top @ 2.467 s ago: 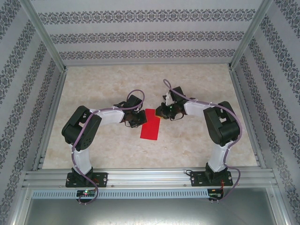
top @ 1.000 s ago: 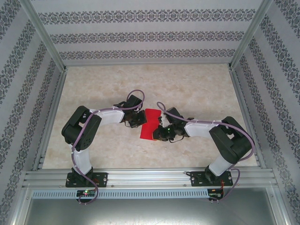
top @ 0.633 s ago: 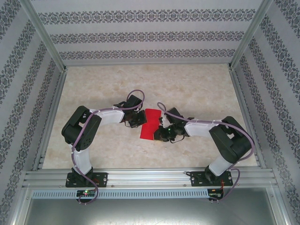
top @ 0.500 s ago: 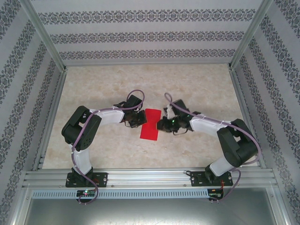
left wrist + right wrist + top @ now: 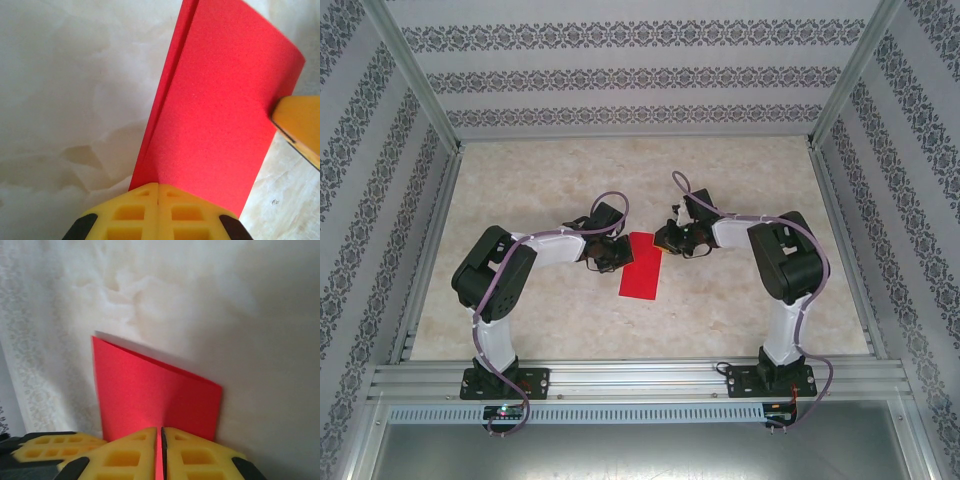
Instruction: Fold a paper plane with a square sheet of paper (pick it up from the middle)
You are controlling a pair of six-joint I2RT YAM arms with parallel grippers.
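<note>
Sheet (image 5: 641, 268) (red, doubled) — left pincer (image 5: 619, 258) clamping edge, right pincer (image 5: 663, 240) closed at corner

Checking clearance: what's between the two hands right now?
The folded red sheet, flat on the table; the top view shows its far end between the left hand and the right hand.

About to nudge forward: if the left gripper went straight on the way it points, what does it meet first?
The folded bright red paper sheet, right at the left gripper, probably touching its closed tips. The right gripper's yellow finger sits off to one side, seemingly outside that line.
</note>
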